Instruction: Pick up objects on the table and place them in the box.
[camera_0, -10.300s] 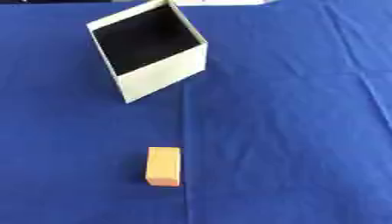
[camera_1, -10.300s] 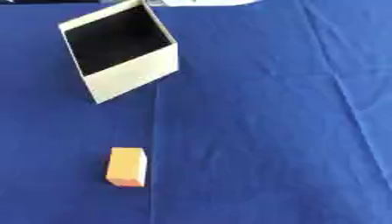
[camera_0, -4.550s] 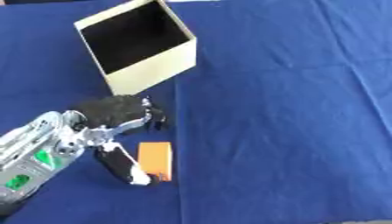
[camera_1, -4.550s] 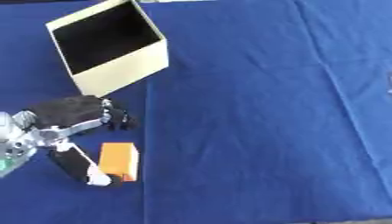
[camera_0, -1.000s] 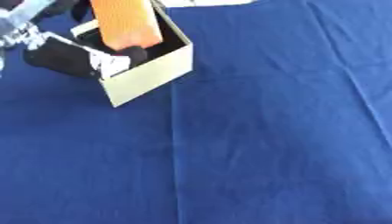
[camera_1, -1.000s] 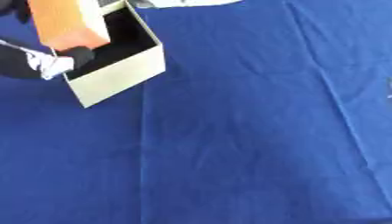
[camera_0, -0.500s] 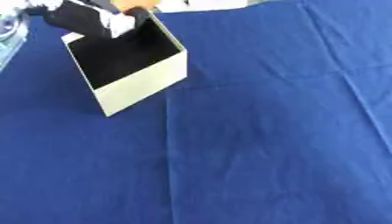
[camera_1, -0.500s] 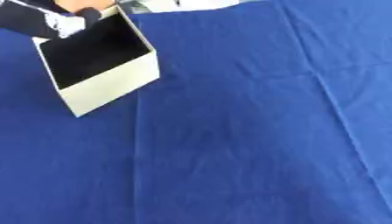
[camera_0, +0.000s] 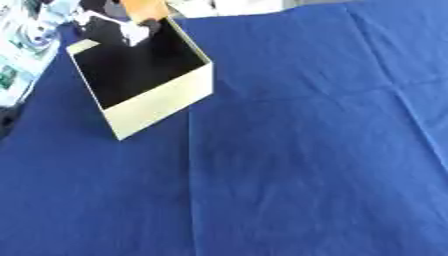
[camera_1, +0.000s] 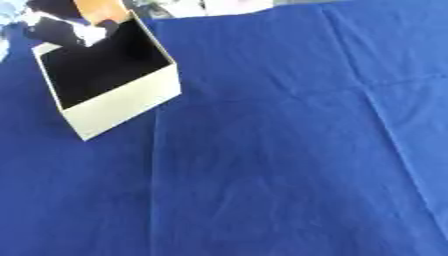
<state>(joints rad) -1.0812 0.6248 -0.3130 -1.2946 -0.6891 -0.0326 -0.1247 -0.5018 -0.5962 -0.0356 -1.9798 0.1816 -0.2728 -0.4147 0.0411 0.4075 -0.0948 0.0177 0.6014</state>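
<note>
The left hand (camera_0: 109, 27) shows at the top left corner, over the far rim of the box (camera_0: 162, 102), with the orange block (camera_0: 144, 9) held in it; the block's upper part is cut off by the frame edge. The fingers (camera_0: 133, 34) appear curled round the block's lower end, though blur makes the exact contact unclear. The block sits above the box's far corner rather than over the middle of the dark opening, and whether any of it is already below the rim cannot be told. The box stands askew on the blue cloth (camera_0: 306, 150) covering the desk, open side up. The right hand is not seen in either view. No other loose things show on the cloth. Risk 1: released from here, the block could strike the far wall's top edge and tip outward, behind the box. Cause: offset toward the corner. Risk 2: the hand or block could press on the rim and slide or tilt the box, which looks light, on the cloth. Risk 3: the hand is near the frame edge, so the release is poorly seen.
</note>
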